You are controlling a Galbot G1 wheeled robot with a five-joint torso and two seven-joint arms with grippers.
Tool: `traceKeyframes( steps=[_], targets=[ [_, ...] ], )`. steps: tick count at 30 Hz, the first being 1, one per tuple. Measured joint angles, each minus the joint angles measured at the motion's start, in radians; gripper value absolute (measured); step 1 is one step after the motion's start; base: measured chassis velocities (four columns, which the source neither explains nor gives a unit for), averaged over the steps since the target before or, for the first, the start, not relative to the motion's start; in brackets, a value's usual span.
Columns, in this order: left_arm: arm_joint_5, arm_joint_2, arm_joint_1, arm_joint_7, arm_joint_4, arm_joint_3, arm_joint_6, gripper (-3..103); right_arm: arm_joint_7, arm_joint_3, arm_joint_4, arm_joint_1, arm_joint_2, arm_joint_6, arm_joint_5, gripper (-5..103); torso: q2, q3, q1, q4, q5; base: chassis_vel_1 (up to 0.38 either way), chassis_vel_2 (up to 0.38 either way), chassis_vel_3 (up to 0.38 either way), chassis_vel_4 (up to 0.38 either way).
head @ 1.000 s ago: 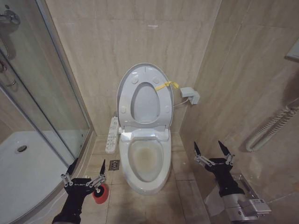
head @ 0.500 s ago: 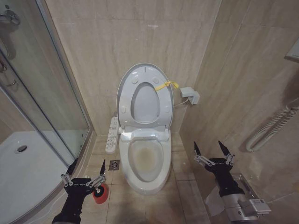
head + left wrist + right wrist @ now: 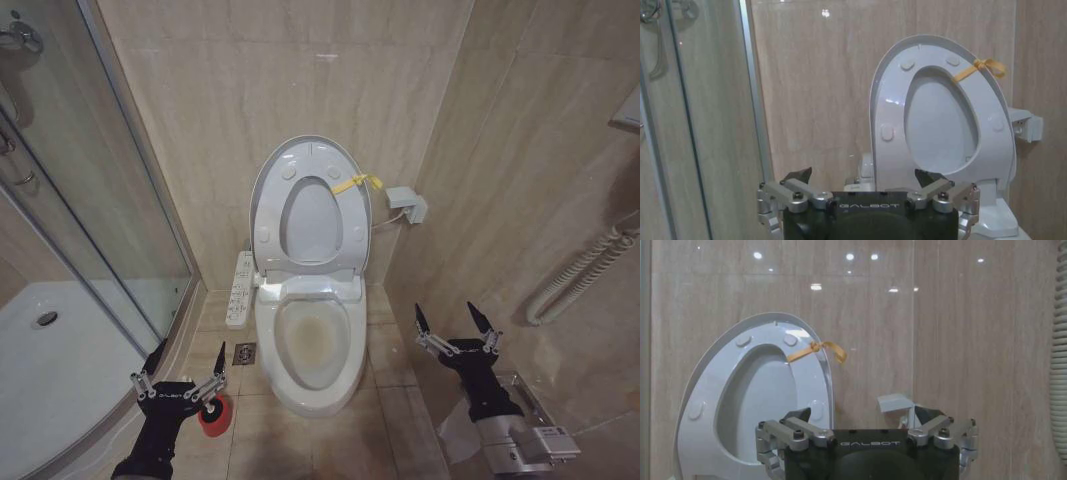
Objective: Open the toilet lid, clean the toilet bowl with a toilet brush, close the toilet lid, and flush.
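Stood already raised against the far wall: toilet lid (image 3: 268, 190), ring seat (image 3: 350, 225) up with it, toilet bowl (image 3: 311, 345) exposed below. Sat just right of the left gripper (image 3: 178, 382), almost touching, the red holder cup (image 3: 214, 415); toilet brush itself not made out. Hovered low, fingers spread open, left gripper nearer; right gripper (image 3: 457, 332) likewise open, right of the bowl

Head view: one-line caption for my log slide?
Toilet lid raised, stained toilet bowl exposed; left gripper and right gripper wait open on either side.

Red holder cup (image 3: 214, 416) beside shower tray (image 3: 50, 370)
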Motion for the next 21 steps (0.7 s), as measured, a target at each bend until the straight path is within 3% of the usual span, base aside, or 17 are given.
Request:
traceKeyframes(
  steps=[21],
  targets=[
    [0.0, 0.0, 0.0, 0.0, 0.0, 0.0, 0.0, 100, 0.0, 0.0, 0.0, 0.0, 0.0, 0.0, 0.0, 100, 0.0, 0.0, 0.0, 0.0, 0.0, 0.0, 0.0, 0.0, 0.0]
  ],
)
